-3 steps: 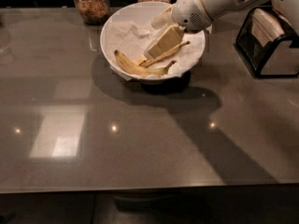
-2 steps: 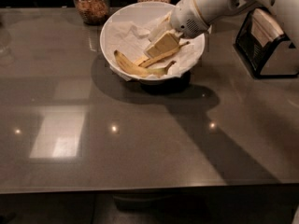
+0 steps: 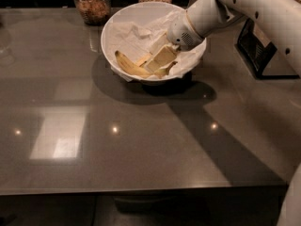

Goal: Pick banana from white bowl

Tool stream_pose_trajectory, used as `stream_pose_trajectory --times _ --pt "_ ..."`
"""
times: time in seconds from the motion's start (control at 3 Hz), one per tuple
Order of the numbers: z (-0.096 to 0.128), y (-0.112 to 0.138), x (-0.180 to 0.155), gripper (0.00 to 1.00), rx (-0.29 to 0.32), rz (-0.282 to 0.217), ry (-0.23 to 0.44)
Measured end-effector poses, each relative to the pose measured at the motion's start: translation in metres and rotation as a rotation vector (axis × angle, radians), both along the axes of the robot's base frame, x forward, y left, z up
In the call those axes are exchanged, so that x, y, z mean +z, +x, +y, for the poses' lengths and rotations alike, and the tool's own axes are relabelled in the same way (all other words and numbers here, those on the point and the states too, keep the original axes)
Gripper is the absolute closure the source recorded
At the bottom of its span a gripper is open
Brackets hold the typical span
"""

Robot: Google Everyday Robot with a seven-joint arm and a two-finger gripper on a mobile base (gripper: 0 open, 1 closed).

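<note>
My pincer (image 3: 161,59) is down in the bowl (image 3: 111,28), over one end of the banana (image 3: 130,66); it is spread, not pinching. I'd grip that alone, clear of the paper (image 3: 134,33).

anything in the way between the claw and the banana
Nothing visible does. The claw is down inside the white bowl, right beside the banana lying on the crumpled paper.
</note>
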State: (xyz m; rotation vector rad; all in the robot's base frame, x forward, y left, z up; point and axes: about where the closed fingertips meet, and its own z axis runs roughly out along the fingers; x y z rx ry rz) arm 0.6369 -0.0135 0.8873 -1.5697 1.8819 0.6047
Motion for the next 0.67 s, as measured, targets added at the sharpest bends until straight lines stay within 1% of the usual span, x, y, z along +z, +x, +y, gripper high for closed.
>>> stream_pose_trajectory --times 0.33,0.67 --pt "0.003 -0.001 -0.019 0.45 -0.001 0.040 -0.015" --pt "0.005 0.000 -0.032 0.47 -0.005 0.065 -0.024"
